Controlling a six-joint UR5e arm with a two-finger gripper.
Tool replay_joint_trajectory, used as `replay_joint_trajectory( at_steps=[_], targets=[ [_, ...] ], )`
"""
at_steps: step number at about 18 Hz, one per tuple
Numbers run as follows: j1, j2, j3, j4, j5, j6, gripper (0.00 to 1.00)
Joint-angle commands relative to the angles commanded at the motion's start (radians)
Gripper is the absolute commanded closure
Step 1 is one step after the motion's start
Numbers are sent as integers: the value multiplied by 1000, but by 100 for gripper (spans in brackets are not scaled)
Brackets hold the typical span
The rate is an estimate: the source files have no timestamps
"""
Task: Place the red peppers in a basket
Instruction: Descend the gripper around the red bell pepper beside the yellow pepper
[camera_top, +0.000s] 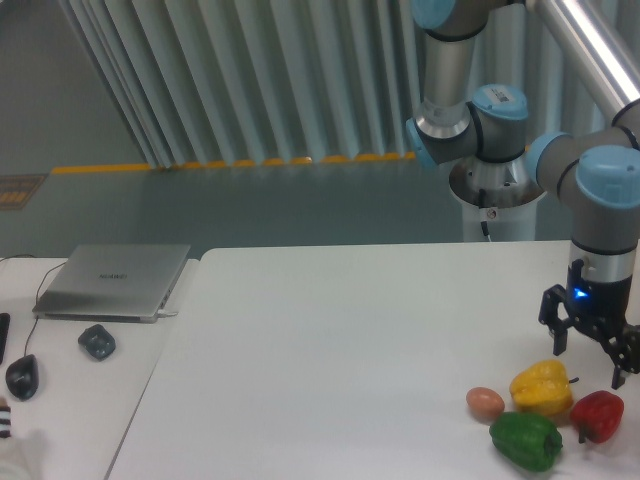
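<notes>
The red pepper (598, 415) lies on the white table near the front right corner, glossy, with a dark stem at its left. My gripper (590, 362) hangs well above it, fingers spread open and pointing down, holding nothing. One finger is over the yellow pepper's back edge, the other is above the red pepper. No basket is in view.
A yellow pepper (541, 388), a green pepper (525, 440) and a brown egg (485, 403) crowd the red pepper's left side. A closed laptop (115, 279), a small dark object (97, 342) and a mouse (21, 376) lie on the side desk at left.
</notes>
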Motion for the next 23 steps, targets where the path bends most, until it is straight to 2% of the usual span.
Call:
replay_joint_trajectory(
  at_steps=[7,23],
  targets=[
    [0,-52,45,0,11,2,0],
    [12,-94,32,20,14,38,0]
  ],
)
